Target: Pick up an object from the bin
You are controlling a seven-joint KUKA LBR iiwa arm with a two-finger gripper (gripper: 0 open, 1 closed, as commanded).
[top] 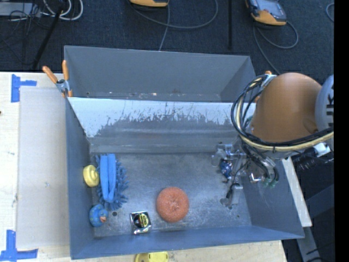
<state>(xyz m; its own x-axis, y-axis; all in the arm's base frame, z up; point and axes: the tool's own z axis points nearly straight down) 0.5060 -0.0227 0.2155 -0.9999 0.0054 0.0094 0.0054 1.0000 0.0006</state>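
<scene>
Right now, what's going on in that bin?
The arm reaches in from the right, and its gripper is down near the floor on the right side of the bin, over a small dark-blue object. Next nearest to the gripper is a round reddish scrubber, lying to its left and apart from it. A tape measure, blue brush, yellow toy and small blue toy lie at the left.

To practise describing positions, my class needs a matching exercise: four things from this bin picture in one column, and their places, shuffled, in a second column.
1 rust-orange round scouring pad
2 blue fringed duster
3 small black-and-yellow tape measure
4 pincer

A right side of the grey metal bin
B far left of the floor
C against the front wall
D near the floor's middle

Pairs: 1-D, 2-B, 3-C, 4-A
</scene>
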